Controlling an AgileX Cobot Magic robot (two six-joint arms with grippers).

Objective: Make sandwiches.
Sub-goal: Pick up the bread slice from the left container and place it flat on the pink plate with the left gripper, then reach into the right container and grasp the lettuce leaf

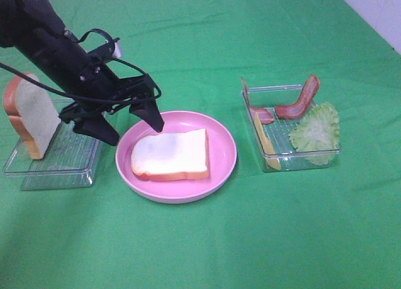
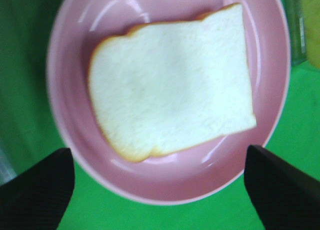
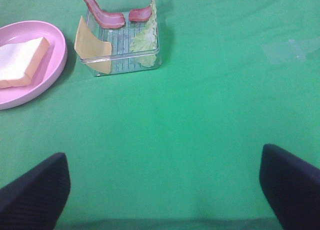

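Risk: the black left gripper [image 1: 133,131] hangs low at the rim of the round pink plastic plate [image 1: 227,152]. A sideways move could knock the plate or shift the white toy bread slice with orange-brown crust [image 1: 170,154] lying flat in it. Its fingers are apart, empty and angled downward. The right gripper [image 3: 162,190], fingers also apart, hovers over the green cloth [image 3: 210,110].

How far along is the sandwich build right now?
Done: one bread slice lies flat on the pink plate. In hand: nothing; the left gripper hangs open over the plate's edge, the right gripper open over the green cloth. Left: cheese, bacon strips and lettuce in the right tray, and the second slice standing in the left tray.
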